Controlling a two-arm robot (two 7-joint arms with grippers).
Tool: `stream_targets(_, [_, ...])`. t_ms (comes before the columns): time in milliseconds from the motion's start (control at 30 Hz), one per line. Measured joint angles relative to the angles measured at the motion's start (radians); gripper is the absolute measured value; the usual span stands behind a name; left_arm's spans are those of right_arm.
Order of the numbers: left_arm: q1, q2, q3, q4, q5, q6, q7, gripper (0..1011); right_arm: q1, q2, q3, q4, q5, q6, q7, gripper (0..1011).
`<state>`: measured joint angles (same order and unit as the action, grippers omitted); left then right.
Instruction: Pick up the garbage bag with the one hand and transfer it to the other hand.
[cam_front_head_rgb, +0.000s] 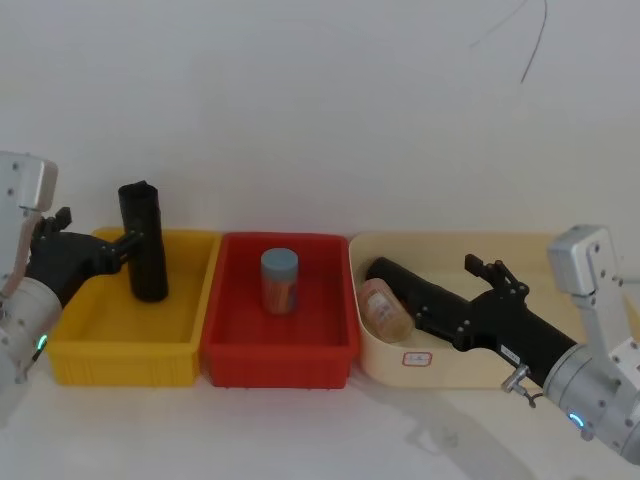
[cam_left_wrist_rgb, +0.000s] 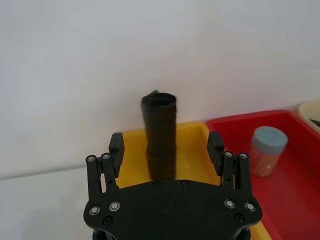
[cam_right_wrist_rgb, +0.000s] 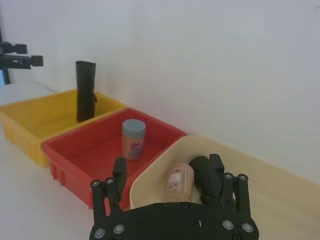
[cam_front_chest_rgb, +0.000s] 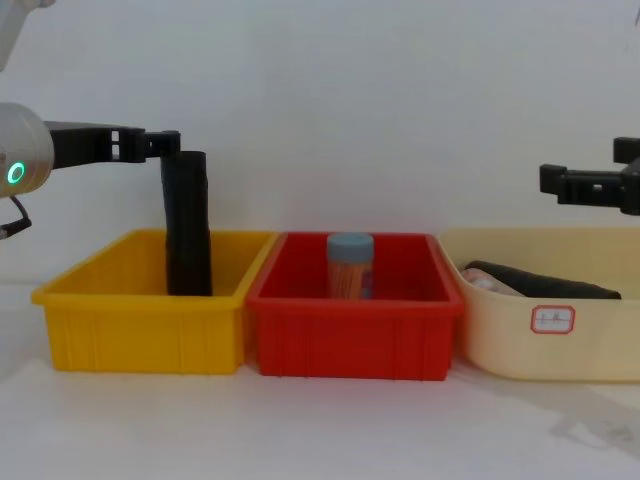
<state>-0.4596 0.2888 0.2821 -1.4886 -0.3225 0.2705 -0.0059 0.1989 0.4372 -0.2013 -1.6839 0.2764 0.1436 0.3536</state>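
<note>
The garbage bag is a matte black roll standing upright at the back of the yellow bin. It also shows in the left wrist view and the chest view. My left gripper, on the green-ringed arm, is open. It is level with the roll's upper part, with a fingertip just short of the top and the roll still ahead of the open fingers. My right gripper, on the blue-ringed arm, hangs open above the cream bin with nothing in it.
A red bin in the middle holds an upright jar with a blue lid. The cream bin holds a second black roll lying flat and a jar on its side. A white wall stands close behind the bins.
</note>
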Motion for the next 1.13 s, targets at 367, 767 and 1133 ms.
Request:
stream_targets(367, [0.016,0.045,-0.003,-0.019,-0.046,-0.058,-0.155,1002,0.002,0.017,-0.01,0.0,0.014,-0.043,0.033,1001])
stream_targets(767, [0.031,0.08,-0.008,-0.037,-0.091,-0.102,-0.272,1002,0.007,0.028,-0.017,-0.006,0.019,-0.061,0.046,1001])
stream_targets(1133, [0.037,0.094,-0.009,-0.046,-0.11,-0.119,-0.319,1002,0.008,0.031,-0.019,-0.009,0.02,-0.066,0.051,1001])
